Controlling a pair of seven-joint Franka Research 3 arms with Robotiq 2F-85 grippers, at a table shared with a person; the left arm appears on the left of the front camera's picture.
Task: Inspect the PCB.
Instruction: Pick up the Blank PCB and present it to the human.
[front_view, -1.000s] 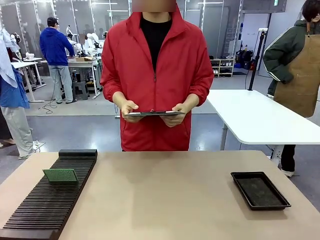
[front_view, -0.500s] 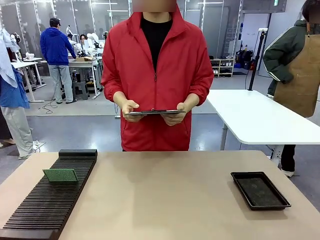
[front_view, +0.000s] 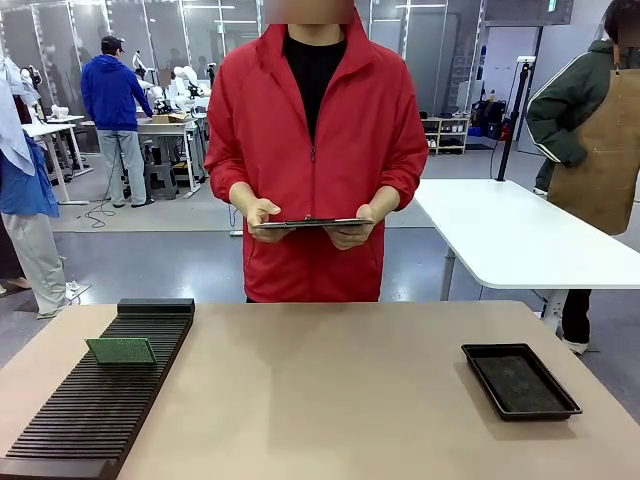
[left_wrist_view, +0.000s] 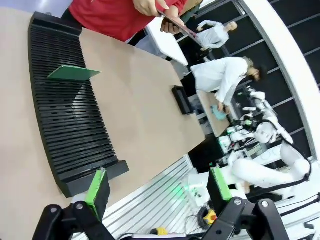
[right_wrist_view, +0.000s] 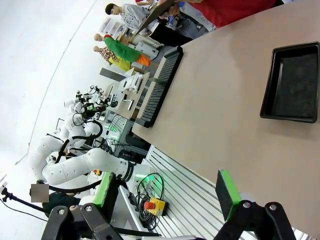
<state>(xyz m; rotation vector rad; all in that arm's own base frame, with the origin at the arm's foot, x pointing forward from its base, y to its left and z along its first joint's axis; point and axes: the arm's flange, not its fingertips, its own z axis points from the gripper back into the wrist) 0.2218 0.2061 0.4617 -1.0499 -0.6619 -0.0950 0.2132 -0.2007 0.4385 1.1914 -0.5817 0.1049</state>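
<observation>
Front view first: picks out the PCB (front_view: 120, 350) on the left side of the tan table (front_view: 330, 400), standing on edge in a slot of the long black slotted rack (front_view: 85, 425), up toward the rack's far end, pale green patterned face turned to the camera and leaning back slightly. Touches nothing but the rack. Over on the right, well apart from the board, finds the shallow black tray (front_view: 520, 382) lying flat near the table's edge. Beyond the far edge, catches a person in a red jacket (front_view: 315, 130), hands (front_view: 258, 216) gripping a thin grey tablet or clipboard (front_view: 310, 224) by its two ends, held level in front of the body. Cuts to the left wrist view: shows the left gripper (left_wrist_view: 158, 182) released, green pads spread wide with open air between them, poised off the near end of the rack and looking up its ridges at the PCB, green face showing from here, jutting from its slot. Cuts to the right wrist view: same story for the right gripper (right_wrist_view: 165, 191), jaws fully parted and empty, hanging off the table's near side with the tray up ahead on bare tabletop and the rack far across. Cannot make out the board's fine print from any angle.
</observation>
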